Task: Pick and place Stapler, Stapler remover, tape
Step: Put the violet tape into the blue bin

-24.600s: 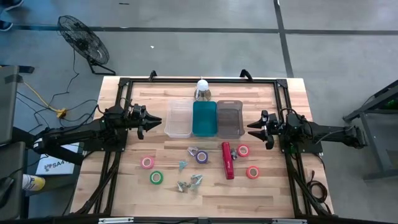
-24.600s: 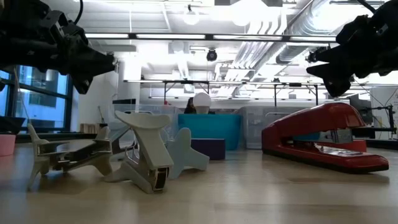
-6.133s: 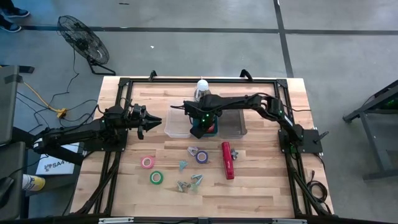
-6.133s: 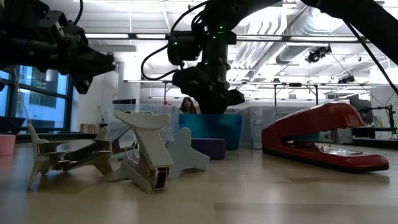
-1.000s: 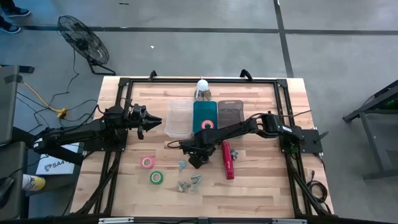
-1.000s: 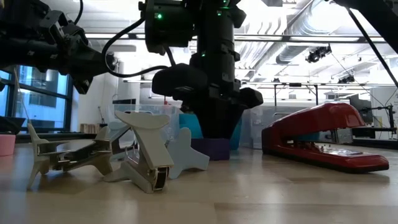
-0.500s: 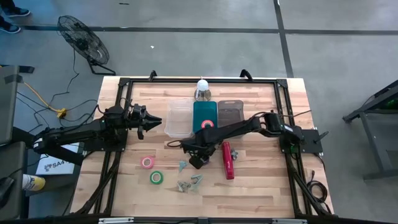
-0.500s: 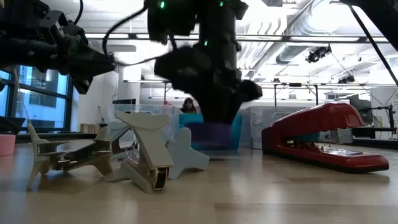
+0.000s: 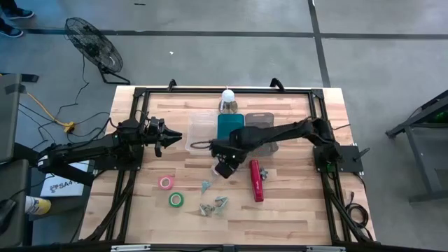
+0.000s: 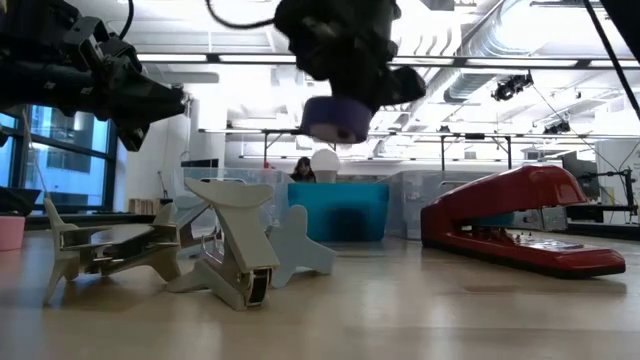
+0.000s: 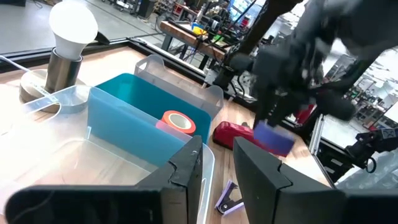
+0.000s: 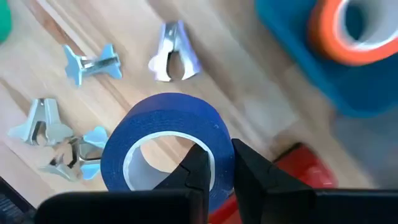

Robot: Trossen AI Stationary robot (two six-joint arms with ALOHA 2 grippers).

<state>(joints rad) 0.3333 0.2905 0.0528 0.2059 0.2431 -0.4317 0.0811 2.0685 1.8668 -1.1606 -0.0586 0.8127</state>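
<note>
My right gripper (image 9: pixel 222 166) reaches in from the table's right and hangs above the table's middle, shut on a purple tape roll (image 10: pixel 335 118). The red stapler (image 9: pixel 256 180) lies flat just right of it. Several silvery stapler removers (image 9: pixel 213 204) lie toward the near edge. A pink tape roll (image 9: pixel 166 183) and a green tape roll (image 9: pixel 176 199) lie flat at the near left. An orange-red tape roll (image 11: pixel 177 121) lies in the teal bin (image 9: pixel 229 124). My left gripper (image 9: pixel 171 136) waits open beside the clear bin (image 9: pixel 199 133). My right gripper pinches the purple roll's wall (image 12: pixel 217 144), one finger in the pale hollow centre and the other on the outside. The fingers come from above, pointing down. The roll hangs below them, lifted clear of the table, its hole facing up.
A clear bin, the teal bin and a grey bin (image 9: pixel 257 129) stand side by side at the table's far middle, with a lamp bulb (image 9: pixel 227 98) behind them. Bare wood lies at the near right (image 9: pixel 308 210).
My right gripper has risen from the table with the purple tape roll and gone a little toward the far edge and the teal bin. The roll, which stood on the table a second ago, now hangs well clear of it.
</note>
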